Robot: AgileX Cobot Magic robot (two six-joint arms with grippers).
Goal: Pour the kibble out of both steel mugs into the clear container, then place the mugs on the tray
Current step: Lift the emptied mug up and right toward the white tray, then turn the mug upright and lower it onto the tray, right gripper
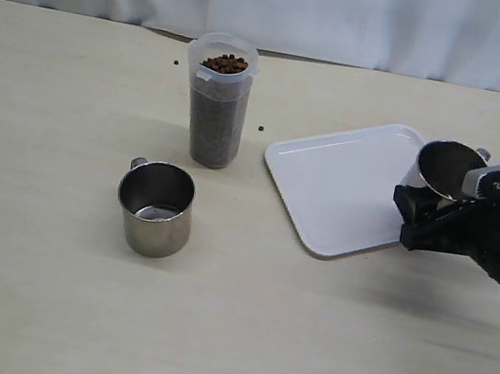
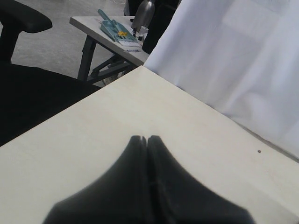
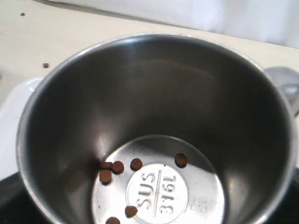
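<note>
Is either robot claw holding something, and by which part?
The right gripper holds a shiny stainless-steel mug by its cylindrical body, not its handle. The left gripper is shut on nothing.

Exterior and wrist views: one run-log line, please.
right gripper: holding steel mug tilted at tray edge, few pellets inside | left gripper: shut, empty | other mug: upright | clear container: nearly full

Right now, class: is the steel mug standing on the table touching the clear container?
Apart. The exterior view shows a strip of bare table between the steel mug and the clear container.
</note>
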